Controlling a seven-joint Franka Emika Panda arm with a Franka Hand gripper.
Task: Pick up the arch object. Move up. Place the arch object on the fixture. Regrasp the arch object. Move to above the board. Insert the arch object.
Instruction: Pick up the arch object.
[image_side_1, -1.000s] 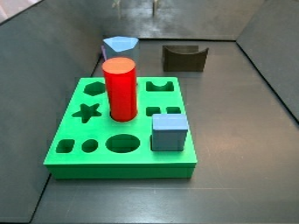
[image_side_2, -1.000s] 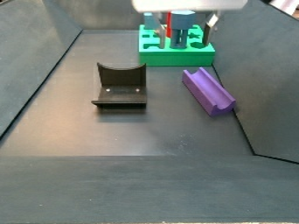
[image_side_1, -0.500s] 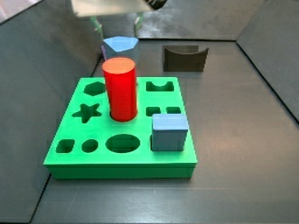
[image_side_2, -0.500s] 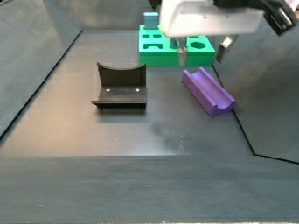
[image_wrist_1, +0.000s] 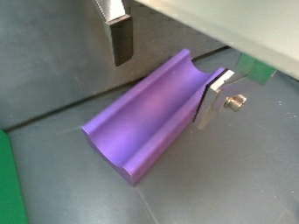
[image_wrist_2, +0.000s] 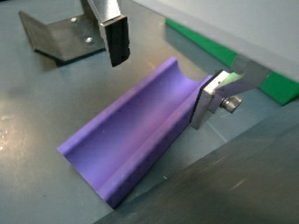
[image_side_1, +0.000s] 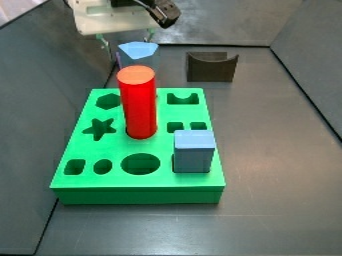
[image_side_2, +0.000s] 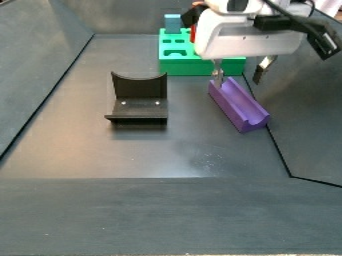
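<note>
The arch object (image_side_2: 238, 103) is a purple prism lying on the floor with its trough facing up, just right of the fixture (image_side_2: 136, 97). My gripper (image_side_2: 235, 72) hangs low over the arch object's middle. It is open. In both wrist views the arch object (image_wrist_1: 152, 118) (image_wrist_2: 135, 131) runs below the fingers, across the gap between them. Nothing is held.
The green board (image_side_1: 134, 150) holds a tall red cylinder (image_side_1: 136, 100) and a blue-grey cube (image_side_1: 194, 151). At its back edge stands a pale blue pentagon piece (image_side_1: 135, 50), and behind the board stands the dark fixture (image_side_1: 210, 66). Dark walls enclose the floor.
The gripper has come forward from above the board and down to above the arch object's middle. The arch object and the board's pieces have not moved.
</note>
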